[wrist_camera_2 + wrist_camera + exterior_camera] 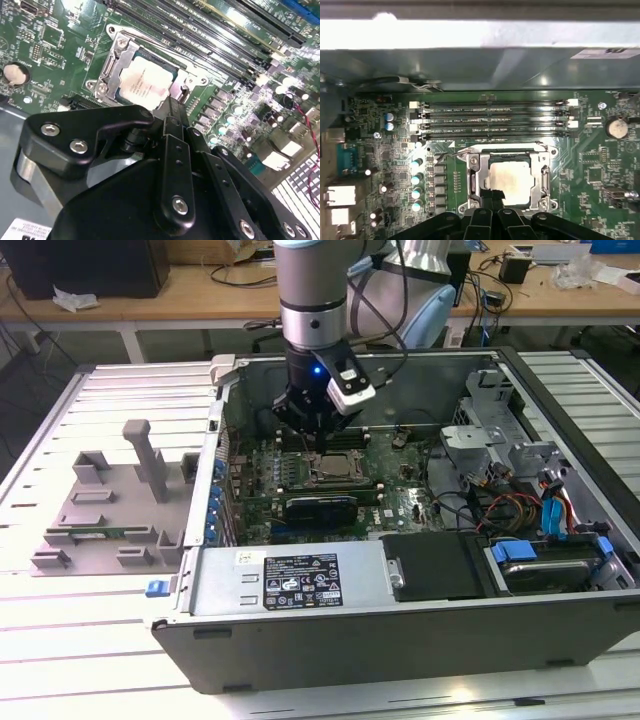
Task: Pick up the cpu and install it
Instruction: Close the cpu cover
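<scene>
A: Where is the cpu sitting?
B: cpu (514, 182) is lying flat in the socket frame (472, 180) on the motherboard (400, 505), silver top facing up.
A: And the gripper?
B: gripper (493, 194) is hovering right at the chip's edge. Fingers are pressing together and gripping nothing. In the first wrist view the tips are overlapping one side of the cpu; can't tell if they're touching it.
A: What's sitting around it?
B: Memory slots (492, 117) are running just beside the socket, and a coin cell (616, 127) is sitting further off on the board. Everything is sitting inside the open computer case (300, 640), along with a labelled grey box (290, 585), a blue-tabbed drive (545, 570) and cables (500, 505). Outside the case, a grey fixture (100, 510) is lying on the slatted table (60, 640), on the exterior view's left.
</scene>
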